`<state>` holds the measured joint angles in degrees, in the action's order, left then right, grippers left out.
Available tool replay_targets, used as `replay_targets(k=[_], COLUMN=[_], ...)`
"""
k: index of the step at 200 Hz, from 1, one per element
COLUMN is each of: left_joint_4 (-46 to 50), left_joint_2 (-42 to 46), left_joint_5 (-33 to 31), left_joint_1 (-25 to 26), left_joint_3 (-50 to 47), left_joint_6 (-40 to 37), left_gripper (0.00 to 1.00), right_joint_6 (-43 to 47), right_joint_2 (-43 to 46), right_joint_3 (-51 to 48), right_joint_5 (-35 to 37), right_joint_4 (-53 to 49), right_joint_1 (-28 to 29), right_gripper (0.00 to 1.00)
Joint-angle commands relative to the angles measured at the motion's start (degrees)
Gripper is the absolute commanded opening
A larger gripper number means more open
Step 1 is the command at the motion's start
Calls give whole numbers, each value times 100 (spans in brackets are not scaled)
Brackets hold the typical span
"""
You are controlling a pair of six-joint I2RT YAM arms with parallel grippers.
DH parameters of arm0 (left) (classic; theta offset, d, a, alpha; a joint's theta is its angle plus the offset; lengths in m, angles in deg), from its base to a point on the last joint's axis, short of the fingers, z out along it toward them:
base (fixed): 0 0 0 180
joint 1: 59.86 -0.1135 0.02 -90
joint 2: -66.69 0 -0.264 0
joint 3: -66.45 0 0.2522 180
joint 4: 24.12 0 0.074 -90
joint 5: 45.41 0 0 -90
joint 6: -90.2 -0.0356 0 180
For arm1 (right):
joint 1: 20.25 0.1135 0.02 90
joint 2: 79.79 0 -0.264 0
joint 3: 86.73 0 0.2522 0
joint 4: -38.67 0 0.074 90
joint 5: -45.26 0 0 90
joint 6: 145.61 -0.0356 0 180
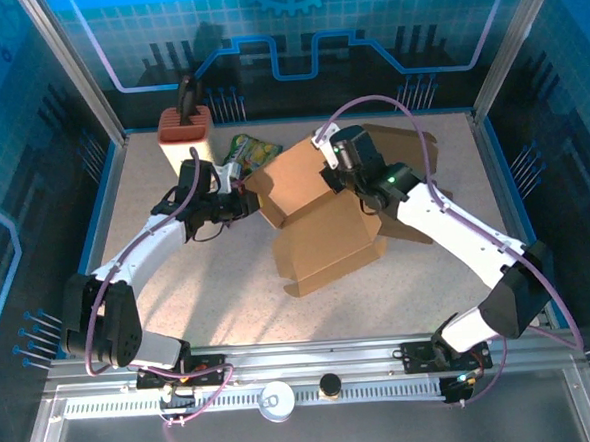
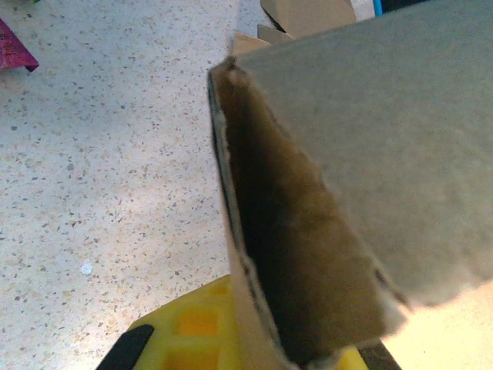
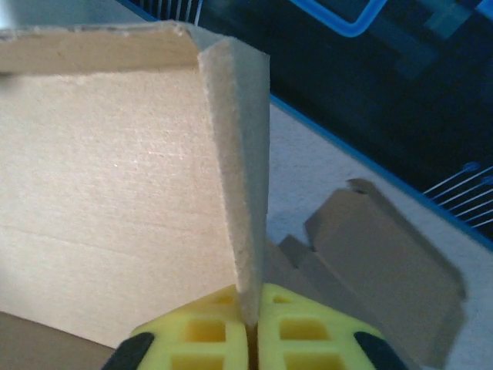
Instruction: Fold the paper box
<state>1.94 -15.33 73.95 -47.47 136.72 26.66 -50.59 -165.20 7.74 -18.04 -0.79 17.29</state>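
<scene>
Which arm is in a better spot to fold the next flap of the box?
Probably right: the right hand pinches an upright flap; the left hand just holds the box's corner.

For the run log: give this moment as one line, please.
task: fold box | left pincer: shut on box | right pincer: shut on box | box: partly folded, held up over table

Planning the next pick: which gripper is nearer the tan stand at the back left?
Left. The left gripper, shut on the left edge of the paper box, sits just front-right of the tan stand; the right gripper pinches the box's right wall, farther away.
</scene>
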Motion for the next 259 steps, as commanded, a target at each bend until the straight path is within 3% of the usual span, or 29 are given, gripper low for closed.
replay_targets(k=[1, 25, 51, 92, 145, 182, 259], left_joint_4=[-83, 52, 120, 166, 220, 238, 549], left_joint_2=[186, 160, 151, 152, 136, 160, 82], left_joint_5=[108, 3, -57, -89, -171, -257, -958], left_joint_1=[97, 141, 177, 190, 195, 195, 420], left_joint_3=[310, 385, 413, 422, 457, 448, 587], left_joint_6=[-193, -240, -266, -294, -307, -278, 265], left_gripper=[0, 0, 0, 0, 0, 0, 0], right_joint_6=[80, 32, 8, -7, -97, -205, -1539], right_joint_2=[-172, -287, -440, -650, -767, -793, -1391], right_joint_3=[158, 241, 450, 800, 881, 940, 1484], right_joint_5=[729, 1039, 1015, 1119, 1385, 1592, 3753], right_joint_4=[114, 54, -78, -307, -349, -423, -1603], right_joint_1=[291, 387, 385, 368, 358, 376, 619], right_gripper=[0, 0, 10, 12, 21, 1, 0])
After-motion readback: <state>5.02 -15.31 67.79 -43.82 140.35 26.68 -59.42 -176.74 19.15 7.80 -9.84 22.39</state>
